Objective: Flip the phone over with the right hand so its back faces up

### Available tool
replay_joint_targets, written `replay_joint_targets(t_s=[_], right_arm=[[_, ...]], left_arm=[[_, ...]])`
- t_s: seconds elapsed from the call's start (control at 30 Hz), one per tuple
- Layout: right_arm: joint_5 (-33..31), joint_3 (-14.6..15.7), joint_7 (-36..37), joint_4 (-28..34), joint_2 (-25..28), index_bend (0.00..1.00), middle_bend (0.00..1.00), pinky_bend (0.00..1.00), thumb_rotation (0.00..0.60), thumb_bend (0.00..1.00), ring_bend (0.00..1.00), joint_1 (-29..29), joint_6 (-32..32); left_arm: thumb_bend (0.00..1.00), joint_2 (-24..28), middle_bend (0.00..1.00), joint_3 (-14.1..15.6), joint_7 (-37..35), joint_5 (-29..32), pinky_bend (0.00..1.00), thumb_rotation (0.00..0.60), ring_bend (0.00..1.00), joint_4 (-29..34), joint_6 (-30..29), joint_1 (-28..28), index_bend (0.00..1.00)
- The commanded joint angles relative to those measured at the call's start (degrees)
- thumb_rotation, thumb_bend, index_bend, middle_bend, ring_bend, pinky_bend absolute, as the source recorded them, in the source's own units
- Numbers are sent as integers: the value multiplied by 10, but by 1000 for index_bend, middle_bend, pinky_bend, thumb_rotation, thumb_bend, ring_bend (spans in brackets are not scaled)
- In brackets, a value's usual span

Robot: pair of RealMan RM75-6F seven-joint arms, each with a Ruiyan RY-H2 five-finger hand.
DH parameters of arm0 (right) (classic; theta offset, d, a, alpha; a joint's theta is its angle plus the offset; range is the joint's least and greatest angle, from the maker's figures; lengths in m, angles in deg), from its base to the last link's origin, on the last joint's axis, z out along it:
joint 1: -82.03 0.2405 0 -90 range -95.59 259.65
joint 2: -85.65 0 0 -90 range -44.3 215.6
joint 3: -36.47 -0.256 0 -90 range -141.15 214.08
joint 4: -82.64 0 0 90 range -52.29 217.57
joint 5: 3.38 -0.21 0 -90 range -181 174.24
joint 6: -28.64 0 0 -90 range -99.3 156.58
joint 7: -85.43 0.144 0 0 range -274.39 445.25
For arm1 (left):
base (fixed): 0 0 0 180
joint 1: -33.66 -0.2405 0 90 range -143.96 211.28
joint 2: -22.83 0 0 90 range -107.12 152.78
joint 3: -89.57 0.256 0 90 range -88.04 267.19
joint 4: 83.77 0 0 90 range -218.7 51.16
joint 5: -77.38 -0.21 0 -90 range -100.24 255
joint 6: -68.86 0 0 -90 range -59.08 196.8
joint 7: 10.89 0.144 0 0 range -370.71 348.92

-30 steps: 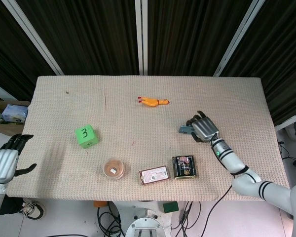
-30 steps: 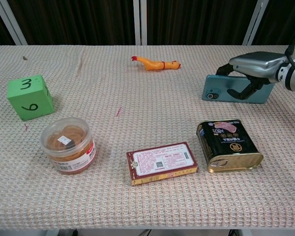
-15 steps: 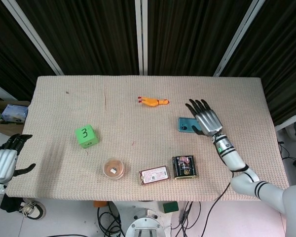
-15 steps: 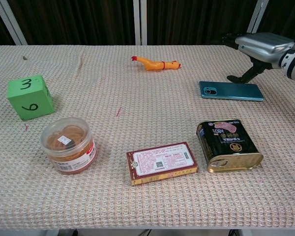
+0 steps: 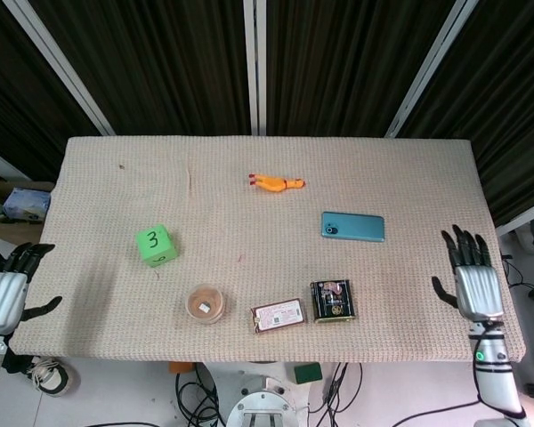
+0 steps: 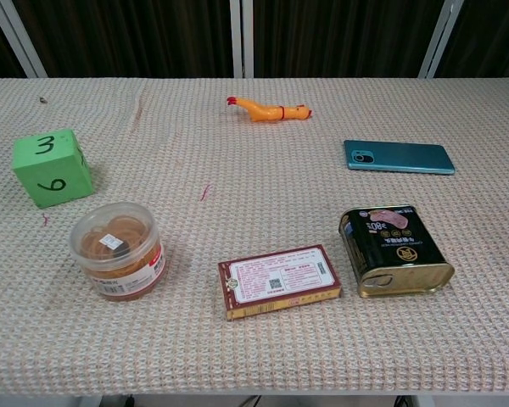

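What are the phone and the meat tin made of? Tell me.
Phone: its teal back looks like smooth glass or glossy plastic, with a soft sheen and a camera ring at one end.
Meat tin: probably metal, judging by the shiny gold rim and printed dark label.

My hands: 2 — left hand (image 5: 2,298), right hand (image 5: 473,283)
Phone (image 6: 399,157): 1
Green cube (image 6: 51,167): 1
Rubber chicken (image 6: 269,109): 1
Round tub (image 6: 117,250): 1
Flat box (image 6: 280,281): 1
Tin can (image 6: 394,249): 1

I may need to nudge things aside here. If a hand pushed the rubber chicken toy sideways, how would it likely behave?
The rubber chicken looks thin and soft, so it would probably bend rather than move stiffly. It seems small and light, likely sliding easily, though the woven tablecloth may drag on it. Lying flat on its side, it is unlikely to tip.
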Motion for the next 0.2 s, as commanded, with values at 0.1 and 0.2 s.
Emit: replay_joint_targets(t_s=[0.1,0.2], right_arm=[[-30,31,22,17,32,0,0,0,600,320,0,-88,-40],[-25,26,27,14,35,0,0,0,600,321,0,-97,-41]], left_arm=[[109,-4,183,2,2,-10,332,600,119,-4,-10,-4,173],[110,-3,183,4,6,-13,332,600,119,-1,-15,-6,173]])
